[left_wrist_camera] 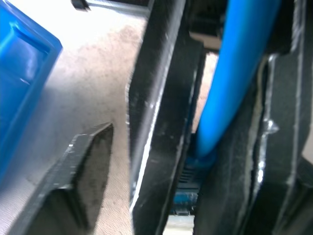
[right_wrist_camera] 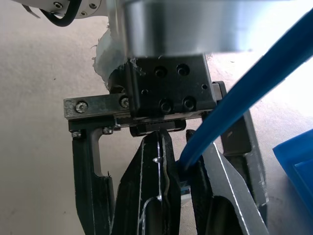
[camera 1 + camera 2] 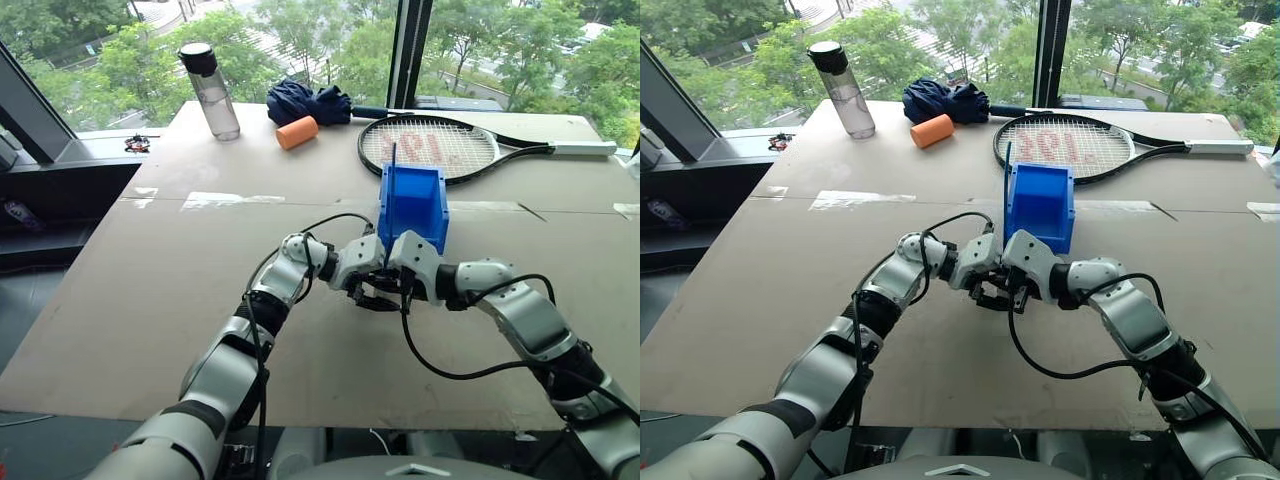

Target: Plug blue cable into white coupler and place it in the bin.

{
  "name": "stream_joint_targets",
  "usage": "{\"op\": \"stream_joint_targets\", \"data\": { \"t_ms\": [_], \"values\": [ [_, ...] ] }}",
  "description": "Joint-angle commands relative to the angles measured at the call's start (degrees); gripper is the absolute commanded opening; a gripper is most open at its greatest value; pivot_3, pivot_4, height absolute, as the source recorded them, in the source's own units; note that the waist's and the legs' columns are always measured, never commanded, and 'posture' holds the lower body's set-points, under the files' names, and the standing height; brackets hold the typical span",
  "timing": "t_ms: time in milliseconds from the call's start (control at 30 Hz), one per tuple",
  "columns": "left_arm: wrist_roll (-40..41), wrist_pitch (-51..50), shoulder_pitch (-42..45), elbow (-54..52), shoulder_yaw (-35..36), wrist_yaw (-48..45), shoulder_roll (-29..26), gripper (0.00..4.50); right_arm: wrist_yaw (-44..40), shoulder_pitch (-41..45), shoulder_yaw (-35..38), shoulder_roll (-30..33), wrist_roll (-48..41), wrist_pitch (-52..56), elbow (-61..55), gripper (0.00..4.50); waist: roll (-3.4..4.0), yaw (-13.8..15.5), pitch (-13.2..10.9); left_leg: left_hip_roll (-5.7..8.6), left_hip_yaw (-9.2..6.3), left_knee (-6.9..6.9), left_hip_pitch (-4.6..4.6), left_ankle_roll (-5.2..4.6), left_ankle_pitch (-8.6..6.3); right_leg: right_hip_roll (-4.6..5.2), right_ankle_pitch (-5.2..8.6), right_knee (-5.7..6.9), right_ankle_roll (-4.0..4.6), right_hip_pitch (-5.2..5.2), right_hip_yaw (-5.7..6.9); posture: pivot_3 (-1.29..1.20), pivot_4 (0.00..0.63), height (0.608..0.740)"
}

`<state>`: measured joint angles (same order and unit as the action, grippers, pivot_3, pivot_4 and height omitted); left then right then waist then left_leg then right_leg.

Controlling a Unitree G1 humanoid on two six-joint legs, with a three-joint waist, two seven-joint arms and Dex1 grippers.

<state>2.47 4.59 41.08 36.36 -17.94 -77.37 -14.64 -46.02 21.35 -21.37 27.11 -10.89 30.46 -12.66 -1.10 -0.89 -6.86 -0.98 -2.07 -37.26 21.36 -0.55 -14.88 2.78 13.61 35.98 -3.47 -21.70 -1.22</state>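
right gripper (image 2: 183, 188) clenched on thin light-blue cable (image 2: 244, 105) just before bright-blue plastic bin (image 3: 412, 205), left gripper (image 2: 166, 147) spread wide around it, bare brown tabletop (image 3: 150, 300) either side, racket (image 3: 440, 145) behind bin

The bin (image 3: 413, 205) stands on the table (image 3: 150, 290), racket (image 3: 440, 145) behind it, bottle (image 3: 212, 90) far left.
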Motion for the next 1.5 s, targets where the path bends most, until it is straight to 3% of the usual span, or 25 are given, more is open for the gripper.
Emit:
{"op": "stream_joint_targets", "data": {
  "t_ms": [33,233,367,533,733,833,967,1067,1167,1333,1433,1500],
  "values": [
    [3.38,-4.49,-3.90,-8.51,4.08,2.32,-2.99,4.48,2.84,-4.37,5.03,-0.11,-2.56,4.76,-0.68,0.00,0.05,0.03,-0.04,0.00,-0.01,0.02,-0.01,0.00,0.00,0.00,0.00,0.01,0.00,0.00,0.01,0.00,0.150,0.740],
    [9.35,-15.23,-17.03,-29.20,9.95,5.95,-11.02,4.48,7.07,-4.06,24.18,-0.79,-19.49,18.34,-15.41,0.00,0.39,0.25,-0.57,-0.03,-0.13,0.02,0.55,0.01,0.00,0.05,-0.03,0.15,-0.01,-0.62,-0.04,0.00,0.150,0.740],
    [14.30,-22.65,-23.70,-42.00,14.88,11.62,-13.01,4.48,10.53,3.23,32.83,-0.54,-27.98,25.70,-14.75,0.00,0.47,0.22,-0.89,-0.02,-0.20,0.03,0.57,0.01,0.00,0.13,-0.03,0.10,-0.01,-0.65,-0.11,0.00,0.150,0.740],
    [17.95,-28.22,-30.78,-54.13,17.39,18.21,-13.40,4.48,13.28,14.96,34.76,-0.17,-28.83,27.86,-2.56,0.00,0.47,0.06,-0.94,-0.01,-0.07,0.08,0.50,0.01,0.00,0.11,-0.02,0.07,0.00,-0.63,-0.19,0.00,0.150,0.740],
    [20.32,-31.20,-33.39,-60.00,17.68,24.16,-12.51,4.48,13.02,26.21,28.31,0.85,-20.32,23.40,19.27,0.00,0.47,0.11,-0.98,0.01,0.20,0.15,0.54,0.01,0.00,0.10,-0.03,-0.02,0.02,-0.66,-0.18,0.00,0.150,0.740],
    [21.23,-31.81,-34.13,-62.33,18.47,26.59,-12.50,4.50,11.03,30.16,27.36,0.24,-17.56,18.81,29.97,1.32,0.48,0.12,-0.98,0.01,0.25,0.15,0.54,0.01,0.00,0.10,-0.03,-0.04,0.02,-0.65,-0.21,0.00,0.150,0.740],
    [22.55,-32.46,-34.05,-63.64,18.89,28.49,-12.80,4.50,9.27,30.44,27.81,1.61,-17.18,17.95,30.39,3.30,0.53,0.23,-1.04,0.02,0.23,0.17,0.62,0.01,0.00,0.11,-0.03,-0.08,0.01,-0.69,-0.19,0.00,0.150,0.740],
    [23.82,-33.31,-34.15,-64.78,18.99,29.74,-12.92,4.50,7.22,25.33,30.00,4.57,-18.64,17.61,22.64,4.43,0.53,0.27,-1.05,0.03,0.23,0.17,0.65,0.01,0.00,0.12,-0.04,-0.09,0.01,-0.71,-0.19,0.00,0.150,0.740],
    [25.17,-34.22,-34.32,-65.90,19.11,30.92,-12.94,4.50,1.94,12.55,34.54,9.76,-21.09,13.43,8.35,4.43,0.47,1.58,-1.04,0.03,0.07,0.18,0.71,0.01,0.00,0.14,-0.03,-0.18,0.01,-0.67,-0.01,0.00,0.150,0.740],
    [27.33,-35.12,-34.70,-66.86,20.05,31.88,-13.73,4.50,-2.40,-7.03,39.36,15.02,-18.91,4.78,-4.73,4.43,0.51,1.00,-1.09,0.04,0.26,0.16,0.59,-0.03,-0.03,0.14,-0.01,-0.16,0.00,-0.64,-0.21,0.00,0.150,0.740],
    [29.28,-35.82,-36.93,-66.92,21.15,30.01,-15.65,4.50,-9.47,-27.68,44.54,14.87,-12.55,-13.10,-8.60,4.43,0.30,1.49,-0.98,0.02,0.22,0.19,0.54,-0.03,-0.03,0.10,0.12,-0.16,0.17,-0.59,-0.17,0.00,0.150,0.740],
    [28.86,-35.19,-39.56,-66.74,21.45,28.40,-18.20,4.50,-9.31,-35.29,48.99,12.41,-13.78,-16.25,-8.33,4.43,0.34,1.54,-1.03,-0.05,0.16,0.22,0.40,-0.03,-0.05,0.08,0.29,-0.16,-0.09,-0.43,-0.04,0.00,0.150,0.740]
  ]
}}
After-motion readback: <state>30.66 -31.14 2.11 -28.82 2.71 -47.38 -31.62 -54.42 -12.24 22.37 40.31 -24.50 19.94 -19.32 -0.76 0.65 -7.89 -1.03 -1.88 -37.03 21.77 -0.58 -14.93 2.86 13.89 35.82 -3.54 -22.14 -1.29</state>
